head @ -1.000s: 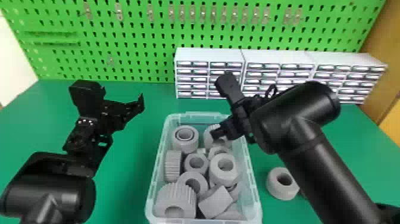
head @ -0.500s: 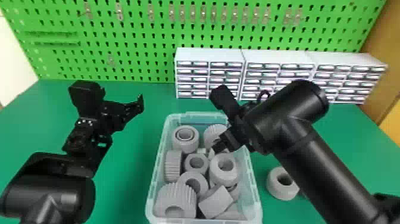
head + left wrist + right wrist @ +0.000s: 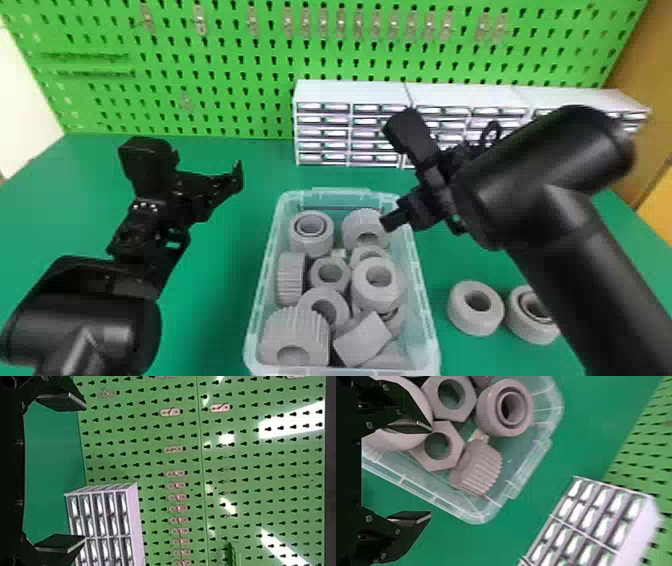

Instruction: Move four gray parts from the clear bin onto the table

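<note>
My right gripper [image 3: 395, 222] is over the right wall of the clear bin [image 3: 265, 280], near a ribbed gray part [image 3: 361, 225]. In the right wrist view that gripper [image 3: 431, 473] stands open, its fingers apart with nothing held, and the ribbed part [image 3: 480, 469] lies beyond them in a corner of the bin [image 3: 534, 461]. Gray rings, nuts and gears fill the bin. Two gray parts [image 3: 475, 307] [image 3: 531, 314] rest on the table right of it, one partly behind my right arm. Left of the bin my left gripper [image 3: 239, 175] is parked; in its wrist view the gripper [image 3: 83, 471] is open and holds nothing.
White drawer cabinets [image 3: 325, 125] stand behind the bin, against the green pegboard [image 3: 225, 65]. Green tabletop [image 3: 220, 300] stretches between the left arm and the bin. My right forearm crosses above the table's right side.
My right gripper first moved left and down over the bin's right side, then shifted slightly back toward its right wall. More of the second table part shows now. The left arm has kept still.
</note>
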`<action>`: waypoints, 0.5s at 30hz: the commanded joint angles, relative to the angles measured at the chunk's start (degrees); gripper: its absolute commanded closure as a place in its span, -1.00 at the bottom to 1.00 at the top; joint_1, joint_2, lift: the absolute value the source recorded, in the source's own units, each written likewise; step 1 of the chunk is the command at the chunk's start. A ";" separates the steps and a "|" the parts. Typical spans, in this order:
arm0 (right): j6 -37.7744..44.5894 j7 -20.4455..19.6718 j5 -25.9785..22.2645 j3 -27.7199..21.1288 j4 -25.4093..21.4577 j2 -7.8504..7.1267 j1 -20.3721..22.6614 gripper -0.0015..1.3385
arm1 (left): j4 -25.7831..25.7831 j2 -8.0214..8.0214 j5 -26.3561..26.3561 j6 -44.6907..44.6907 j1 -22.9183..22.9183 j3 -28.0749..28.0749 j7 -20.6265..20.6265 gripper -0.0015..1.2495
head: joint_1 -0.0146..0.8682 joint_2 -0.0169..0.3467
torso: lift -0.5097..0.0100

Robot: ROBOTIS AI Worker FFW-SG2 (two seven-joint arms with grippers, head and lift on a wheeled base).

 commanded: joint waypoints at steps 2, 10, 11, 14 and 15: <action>0.47 0.00 3.48 -2.04 -9.93 0.00 4.09 -0.26 | -0.01 0.01 -0.03 0.14 -0.34 -0.16 -0.05 -0.82 | 0.57 -0.72 | 0.77; 0.47 0.00 3.21 -5.55 -14.85 -0.26 9.63 -0.25 | -0.01 0.01 -0.03 0.22 -0.25 -0.25 -0.05 -0.82 | 0.57 -0.72 | 0.77; 0.47 0.00 3.21 -5.91 -15.11 -0.35 10.07 -0.25 | -0.01 0.01 -0.03 0.22 -0.25 -0.25 -0.05 -0.82 | 0.57 -0.72 | 0.77; 0.47 0.00 4.71 -6.61 -16.25 -0.61 11.39 -0.25 | 0.08 0.01 -0.03 0.22 -0.34 -0.43 -0.05 -0.82 | 0.57 -0.72 | 0.77; 0.47 0.00 5.41 -6.78 -16.69 -0.61 11.74 -0.25 | -0.01 0.01 -0.03 0.22 -0.34 -0.52 -0.05 -0.82 | 0.57 -0.72 | 0.77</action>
